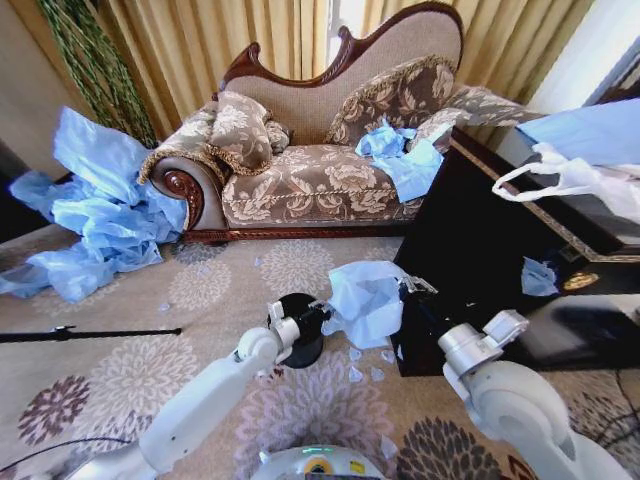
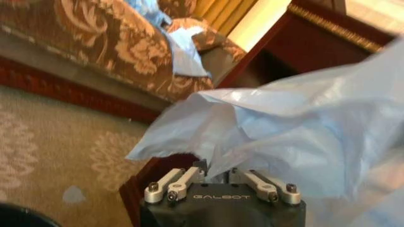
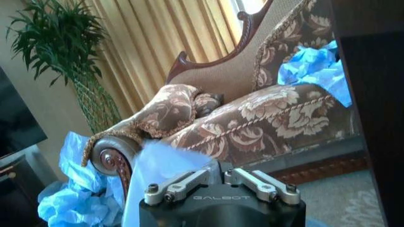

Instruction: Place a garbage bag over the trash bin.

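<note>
A thin, crinkled, light blue garbage bag hangs bunched in the air between both arms, just above and beside the trash bin, a small black cylinder standing on the flowered rug. The left gripper is closing on a fold of the bag; the right gripper pinches pale blue plastic. Each gripper body reads "GALBOT". A dark wooden counter stands just beside the bag.

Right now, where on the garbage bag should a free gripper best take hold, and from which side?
Grip the loose lower edge of the garbage bag, coming from the side facing the robot. The bag hangs crumpled beside the trash bin, and that edge hangs free.
</note>
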### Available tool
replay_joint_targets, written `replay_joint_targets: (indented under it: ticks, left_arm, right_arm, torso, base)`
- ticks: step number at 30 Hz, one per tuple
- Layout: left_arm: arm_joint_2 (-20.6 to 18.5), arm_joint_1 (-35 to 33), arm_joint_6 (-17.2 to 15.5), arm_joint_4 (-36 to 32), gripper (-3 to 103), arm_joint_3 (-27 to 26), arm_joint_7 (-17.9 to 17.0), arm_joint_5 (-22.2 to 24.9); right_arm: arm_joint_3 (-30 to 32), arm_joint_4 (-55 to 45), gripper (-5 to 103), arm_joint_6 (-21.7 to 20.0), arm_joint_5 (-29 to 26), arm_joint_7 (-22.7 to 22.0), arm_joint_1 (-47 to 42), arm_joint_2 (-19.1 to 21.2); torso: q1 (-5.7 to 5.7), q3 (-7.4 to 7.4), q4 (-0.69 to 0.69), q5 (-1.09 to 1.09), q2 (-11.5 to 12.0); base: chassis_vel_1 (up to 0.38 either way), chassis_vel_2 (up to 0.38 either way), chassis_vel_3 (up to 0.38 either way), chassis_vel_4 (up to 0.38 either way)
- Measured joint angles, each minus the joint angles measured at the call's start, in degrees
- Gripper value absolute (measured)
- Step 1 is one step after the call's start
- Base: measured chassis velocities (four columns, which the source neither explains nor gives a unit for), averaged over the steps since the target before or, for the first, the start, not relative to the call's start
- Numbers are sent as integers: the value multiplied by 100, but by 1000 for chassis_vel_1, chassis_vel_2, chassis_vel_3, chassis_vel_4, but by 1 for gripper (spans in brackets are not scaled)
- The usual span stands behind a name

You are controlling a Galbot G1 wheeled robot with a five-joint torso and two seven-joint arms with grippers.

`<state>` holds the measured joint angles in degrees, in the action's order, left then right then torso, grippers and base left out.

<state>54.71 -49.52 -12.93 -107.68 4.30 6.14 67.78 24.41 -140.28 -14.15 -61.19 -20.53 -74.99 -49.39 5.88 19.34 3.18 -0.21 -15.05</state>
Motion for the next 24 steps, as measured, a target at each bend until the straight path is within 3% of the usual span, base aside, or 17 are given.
replay_joint_targets:
  ticks: [5, 11, 19, 24]
  left_arm:
    - [-681, -511, -136, -1010, 3, -616, -159, 304]
    - [-1371, -938, -148, -2051, 0, -1267, -404, 683]
    - [-1404, -1166, -73, -2386, 0, -1466, -718, 847]
    - [-1131, -1368, 12, -1962, 0, -1577, -621, 855]
  right_arm:
    - [-296, 151, 0, 3, 69, 47, 265, -16]
    - [-906, 374, 0, -13, 137, 108, 720, -159]
    - [-1826, 635, 0, -7, 257, 78, 1254, -317]
    - [-2264, 908, 0, 3, 404, 74, 1528, -500]
  torso:
    - [0, 0, -3, -1, 0]
    - [0, -1, -2, 2, 0]
    - [0, 0, -2, 2, 1]
    - [0, 0, -2, 0, 1]
  base:
    - [0, 0, 0, 0]
    - [0, 0, 0, 0]
    - [0, 0, 0, 0]
    - [0, 0, 0, 0]
